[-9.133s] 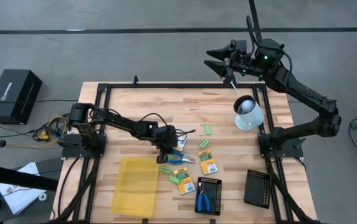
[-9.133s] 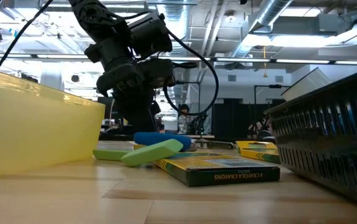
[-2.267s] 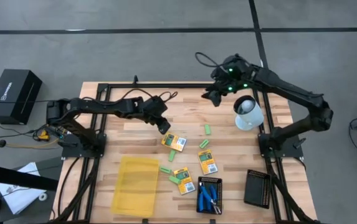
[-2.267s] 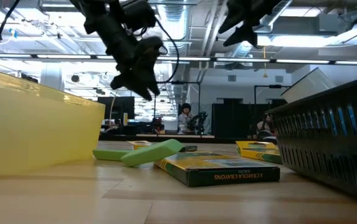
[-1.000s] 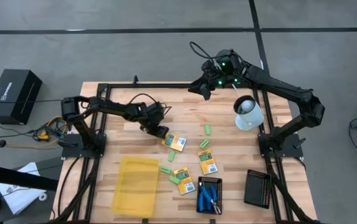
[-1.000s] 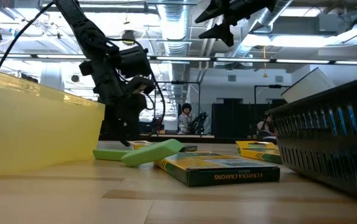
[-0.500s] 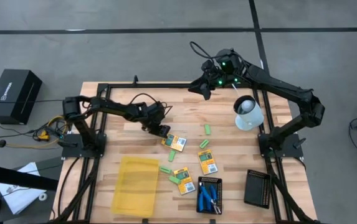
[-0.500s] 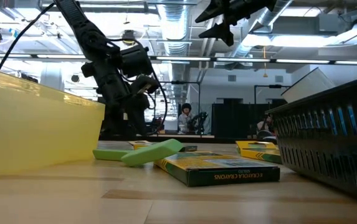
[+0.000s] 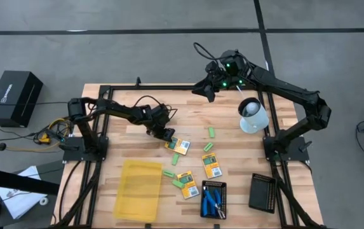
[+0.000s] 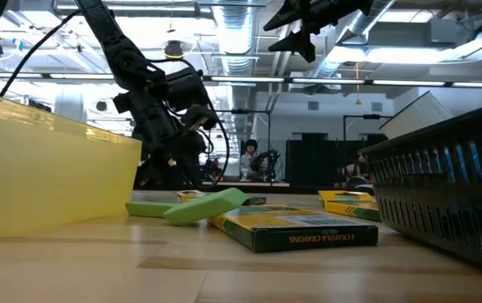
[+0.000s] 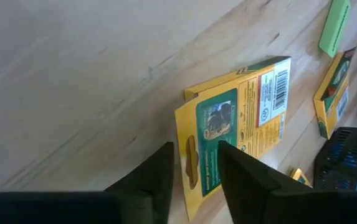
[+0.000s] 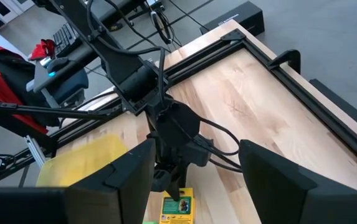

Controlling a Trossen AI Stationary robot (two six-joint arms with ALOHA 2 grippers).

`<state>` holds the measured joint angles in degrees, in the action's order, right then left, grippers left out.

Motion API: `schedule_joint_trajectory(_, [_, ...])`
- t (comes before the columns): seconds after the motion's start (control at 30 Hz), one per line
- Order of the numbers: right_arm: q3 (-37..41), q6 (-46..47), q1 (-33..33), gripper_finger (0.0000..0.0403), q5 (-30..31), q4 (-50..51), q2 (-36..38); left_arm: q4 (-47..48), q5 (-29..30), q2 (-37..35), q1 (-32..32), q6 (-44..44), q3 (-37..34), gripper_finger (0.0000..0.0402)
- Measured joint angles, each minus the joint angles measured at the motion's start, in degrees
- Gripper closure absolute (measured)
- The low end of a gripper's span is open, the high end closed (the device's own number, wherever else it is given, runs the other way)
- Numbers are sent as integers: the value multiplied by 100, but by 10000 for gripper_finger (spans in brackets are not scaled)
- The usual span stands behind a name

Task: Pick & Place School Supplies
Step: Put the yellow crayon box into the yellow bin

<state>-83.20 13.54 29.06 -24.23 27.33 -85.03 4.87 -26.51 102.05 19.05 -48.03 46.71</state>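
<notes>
Left gripper [image 9: 167, 135] astride crayon pack's [image 9: 178, 145] near edge

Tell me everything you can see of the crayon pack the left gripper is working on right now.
The crayon pack is a small flat yellow-orange cardboard box with green print, a picture panel and a white barcode patch on its upturned face. It lies flat on the wooden table, near its middle, skewed to the table's edges. The left gripper is down at the end with the hang-tab slot, its fingers straddling that edge. Whether they press it cannot be told. A green block lies apart, beyond it.
</notes>
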Motion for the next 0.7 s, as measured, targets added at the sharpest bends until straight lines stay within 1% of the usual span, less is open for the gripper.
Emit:
schedule_joint_trajectory(0.23, [0, 0, 0, 179, 0, 0, 0, -107, -93, 97, -41, -26, 1, 390])
schedule_joint_trajectory(0.5, [0, 0, 0, 179, 0, -12, 0, -409, -56, 37, -26, -68, 41, 400])
schedule_joint_trajectory(0.7, [0, -1, 0, 179, 0, -292, 46, -605, -83, -138, -26, -44, 323, 401])
